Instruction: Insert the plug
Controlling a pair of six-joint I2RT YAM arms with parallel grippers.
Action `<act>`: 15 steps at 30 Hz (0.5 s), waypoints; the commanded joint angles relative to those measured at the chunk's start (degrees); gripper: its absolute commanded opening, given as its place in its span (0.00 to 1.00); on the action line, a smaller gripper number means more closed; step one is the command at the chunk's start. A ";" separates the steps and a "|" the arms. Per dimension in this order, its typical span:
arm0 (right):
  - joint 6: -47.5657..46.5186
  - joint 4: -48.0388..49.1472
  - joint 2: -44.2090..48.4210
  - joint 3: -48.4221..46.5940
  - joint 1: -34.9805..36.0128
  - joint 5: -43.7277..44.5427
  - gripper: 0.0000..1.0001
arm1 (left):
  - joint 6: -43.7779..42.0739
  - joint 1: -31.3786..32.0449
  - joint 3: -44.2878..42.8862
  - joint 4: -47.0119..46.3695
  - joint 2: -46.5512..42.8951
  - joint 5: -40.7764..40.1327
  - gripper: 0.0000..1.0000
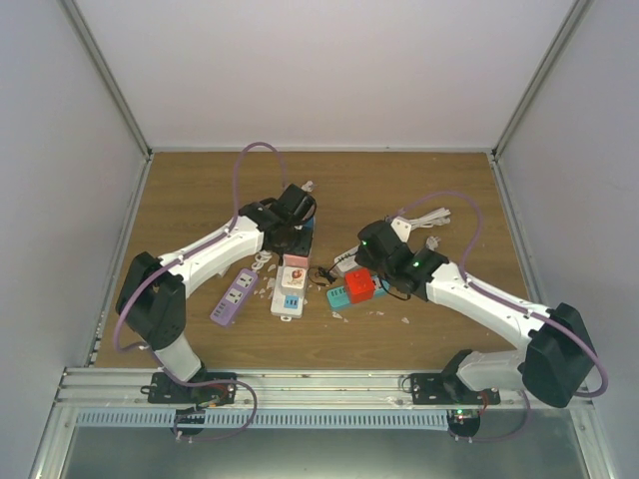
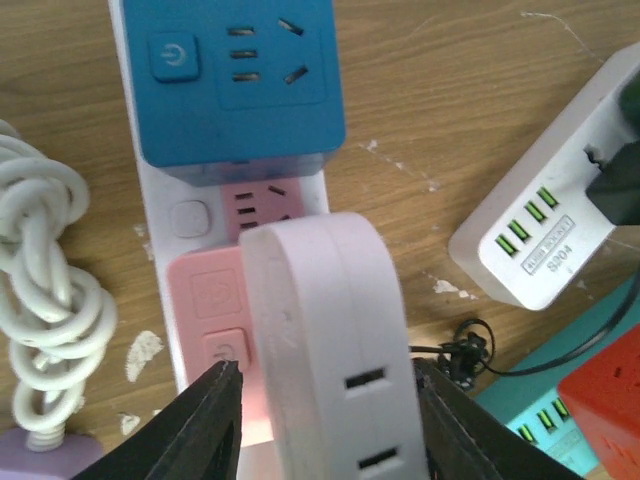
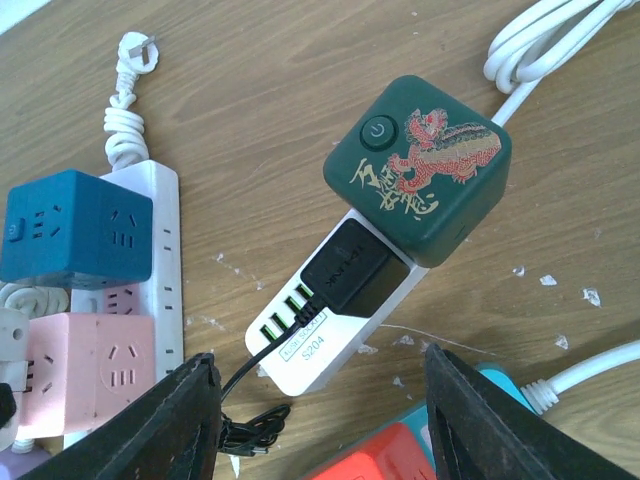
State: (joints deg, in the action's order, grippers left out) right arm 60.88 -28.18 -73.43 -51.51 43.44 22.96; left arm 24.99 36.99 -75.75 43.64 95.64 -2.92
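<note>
A white rounded plug (image 2: 320, 300) with two slots on its side stands upright on the pink socket cube (image 2: 205, 300), which sits on a white power strip (image 2: 150, 200). My left gripper (image 2: 325, 370) straddles this plug. The right finger lies against it and the left finger is a hair from its other side. Further along the same strip sits a blue socket cube (image 2: 235, 80). My right gripper (image 3: 320, 358) hangs open over the end of a white USB strip (image 3: 300, 345), nothing between its fingers. That strip carries a black adapter (image 3: 350, 265) and a dark green cube (image 3: 420, 165).
A coiled white cord (image 2: 45, 290) lies left of the power strip. A purple strip (image 1: 232, 296), a teal strip (image 1: 339, 295) and a red cube (image 1: 359, 284) lie near the middle of the wooden table. A thin black cable (image 3: 250, 440) curls below the USB strip. White walls surround the table.
</note>
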 commanded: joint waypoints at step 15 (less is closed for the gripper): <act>-0.60 3.48 0.84 2.06 -0.82 -0.60 0.56 | 1.11 0.21 -2.58 0.81 0.66 -3.84 0.18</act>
State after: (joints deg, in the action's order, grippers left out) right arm 60.23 -25.78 -73.38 -50.13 43.11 21.76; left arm 26.11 37.04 -76.84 45.45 95.64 -5.89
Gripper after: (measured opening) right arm 0.563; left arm 0.199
